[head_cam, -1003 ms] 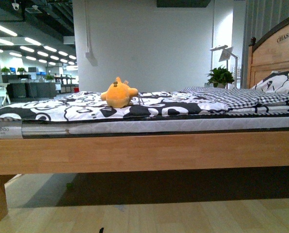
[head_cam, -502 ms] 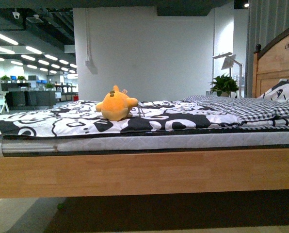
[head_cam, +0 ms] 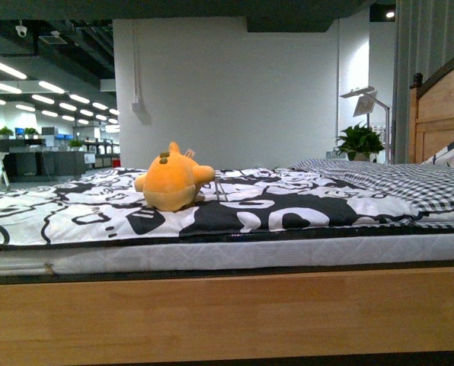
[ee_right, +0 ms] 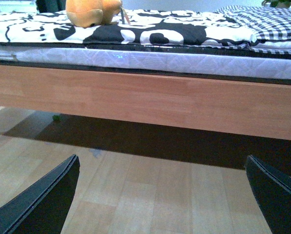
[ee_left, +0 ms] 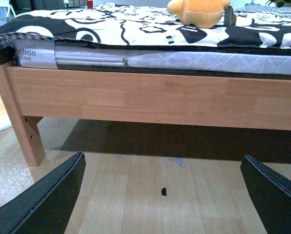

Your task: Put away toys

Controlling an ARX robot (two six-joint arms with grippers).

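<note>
An orange-yellow plush toy [head_cam: 170, 181] lies on the black-and-white patterned bedspread [head_cam: 288, 206], left of the bed's middle. It also shows at the upper edge in the left wrist view [ee_left: 199, 12] and the right wrist view [ee_right: 92, 12]. My left gripper [ee_left: 165, 195] hangs open low over the wooden floor in front of the bed, well below and short of the toy. My right gripper [ee_right: 165, 197] is open too, also over the floor, with nothing between its fingers. Neither arm appears in the front view.
The wooden bed rail [head_cam: 227, 320] and the mattress edge [head_cam: 250, 252] stand between the grippers and the toy. A headboard [head_cam: 444, 114] and a checked blanket [head_cam: 417, 183] lie at the right. A bed leg [ee_left: 28, 136] stands on the floor, and a small dark scrap [ee_left: 163, 191] lies there.
The front view has closed in on the bed and risen: the floor has dropped out of sight, and the toy looks larger and sits further left.
</note>
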